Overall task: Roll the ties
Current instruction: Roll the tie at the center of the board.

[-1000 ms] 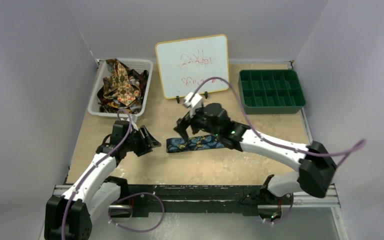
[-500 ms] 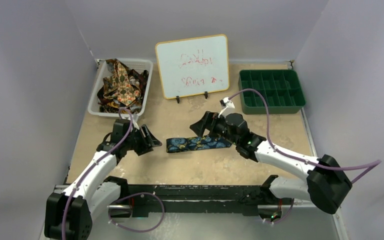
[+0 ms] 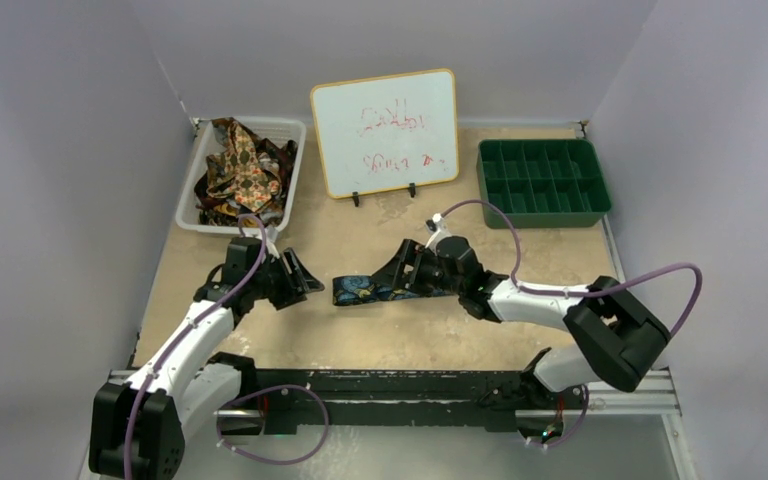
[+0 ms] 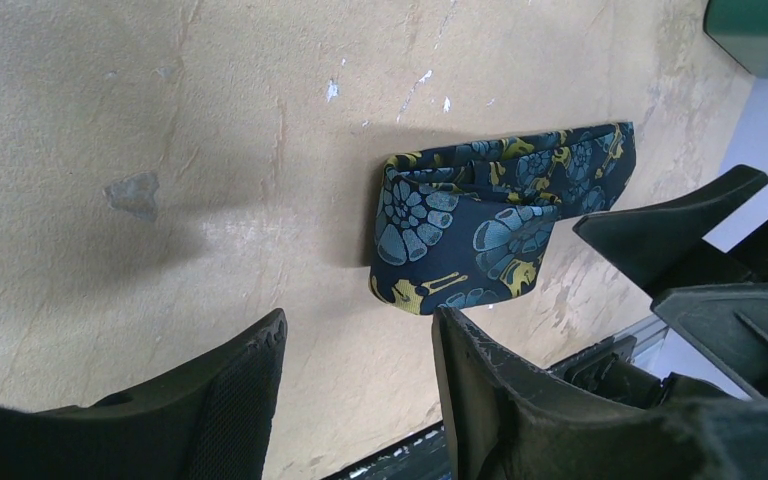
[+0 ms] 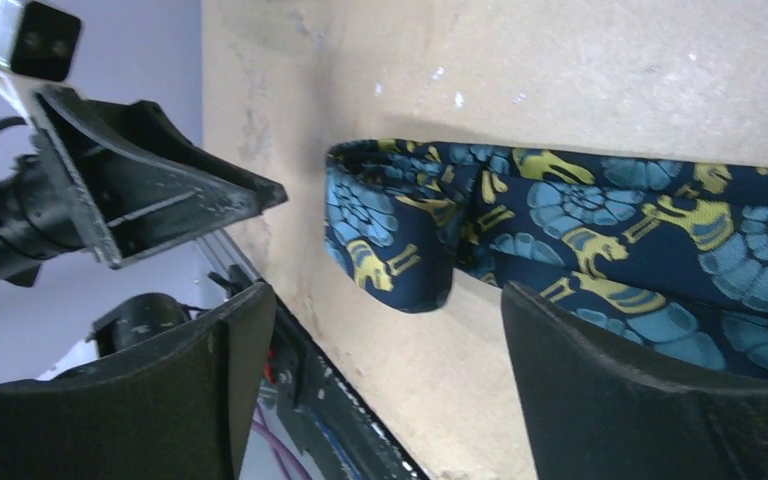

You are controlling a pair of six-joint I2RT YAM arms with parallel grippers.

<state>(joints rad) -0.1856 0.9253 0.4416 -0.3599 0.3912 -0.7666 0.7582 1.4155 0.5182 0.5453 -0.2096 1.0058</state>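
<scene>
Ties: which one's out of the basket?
The navy tie with blue-and-gold print, lying alone on the table; the brown and red ties are all heaped in the white basket.

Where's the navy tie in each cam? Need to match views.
Top external: navy tie flat on the table, centre, between left gripper and right gripper, which hides its right part.
Left wrist: centre-right, folded end nearest the camera.
Right wrist: centre to right edge, folded end at left.
Shared landmark: the left gripper, visible in all three.
</scene>
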